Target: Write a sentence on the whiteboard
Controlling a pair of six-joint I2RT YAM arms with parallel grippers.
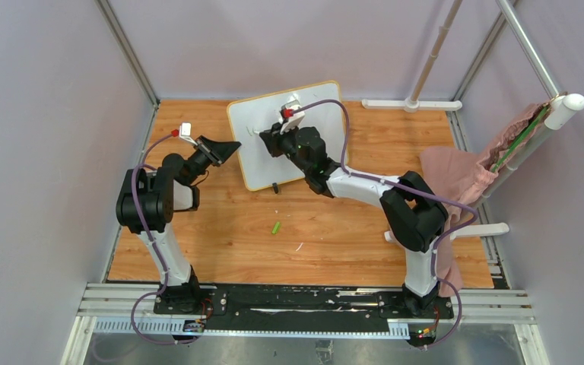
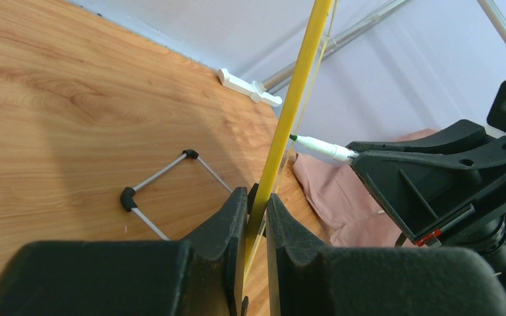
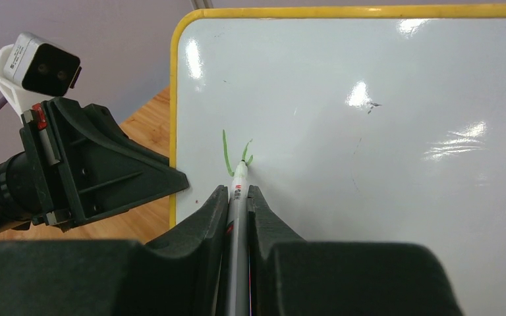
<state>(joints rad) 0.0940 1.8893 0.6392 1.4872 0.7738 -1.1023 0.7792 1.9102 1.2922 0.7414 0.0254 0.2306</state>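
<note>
Whiteboard (image 3: 382, 171): judged best to press marker (image 3: 240, 176) tip lightly, stroke slowly, brace rim against push. Left gripper (image 2: 257, 204) jaws clamped on yellow rim, board rising between them. Right gripper (image 3: 238, 194) jaws pinched on marker, tip just ahead, touching board. Glossy white, glare spots, faint smudges. Sentence (image 3: 226, 153): only first green strokes.

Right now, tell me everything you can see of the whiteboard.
The whiteboard is a glossy white rectangle with rounded corners and a yellow rim, one black clip foot showing at its near edge. It sits skewed at the far middle of the table. The left gripper pinches its left rim; the marker in the right gripper touches it beside green strokes.
</note>
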